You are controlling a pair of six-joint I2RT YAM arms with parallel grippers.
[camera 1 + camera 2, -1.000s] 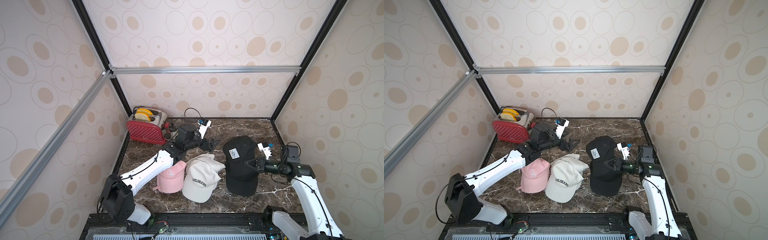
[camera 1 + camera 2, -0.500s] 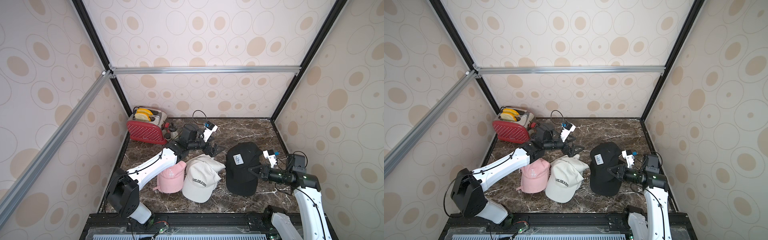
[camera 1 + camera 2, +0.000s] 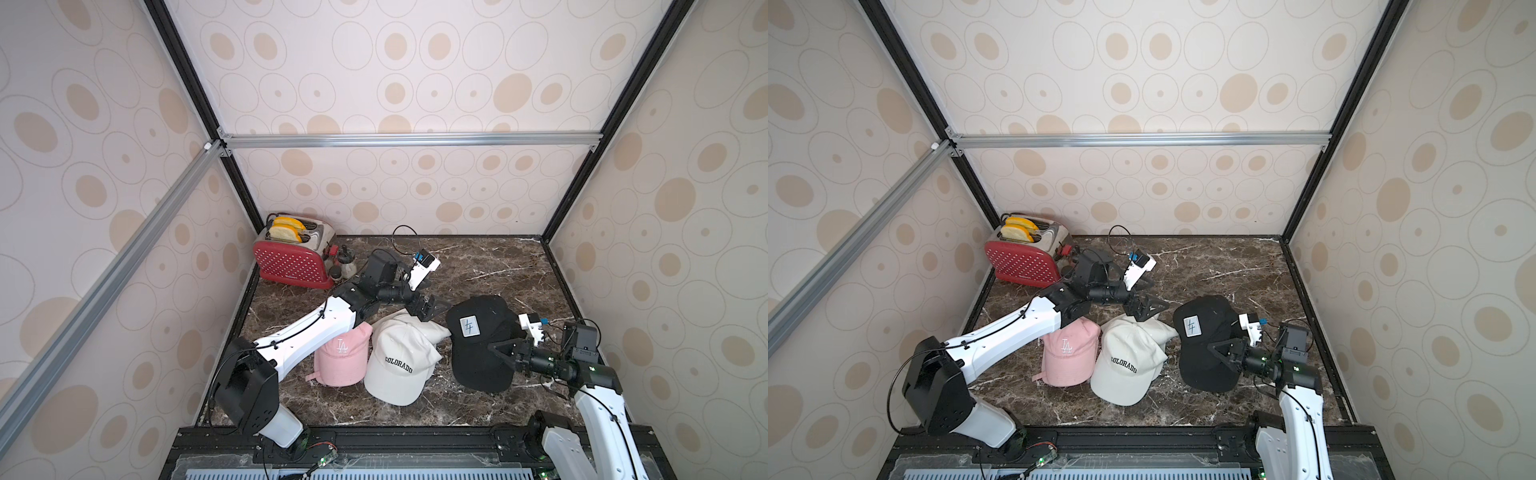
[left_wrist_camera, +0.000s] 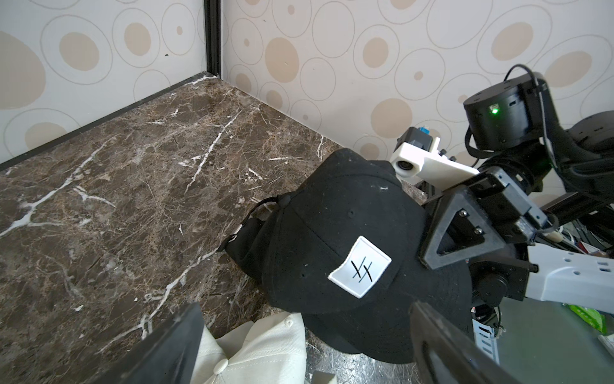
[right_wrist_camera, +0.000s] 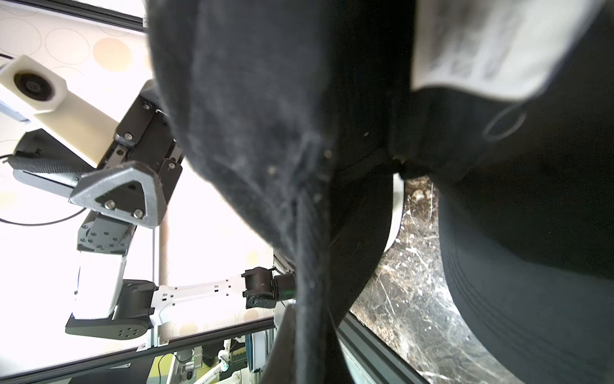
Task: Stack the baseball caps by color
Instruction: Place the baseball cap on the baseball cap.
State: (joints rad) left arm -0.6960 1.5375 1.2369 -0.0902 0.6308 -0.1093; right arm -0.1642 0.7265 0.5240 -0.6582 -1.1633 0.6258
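Black patched cap (image 3: 482, 311), pinched by closed right gripper (image 3: 495, 347), apparently for seating on black pile (image 3: 482, 374); left gripper (image 3: 432, 306) wide, empty.

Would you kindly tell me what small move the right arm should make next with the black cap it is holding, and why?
Probably open the right gripper: it is shut on the edge of the patched black cap, which already lies over a lower black cap, so letting go should leave it stacked.
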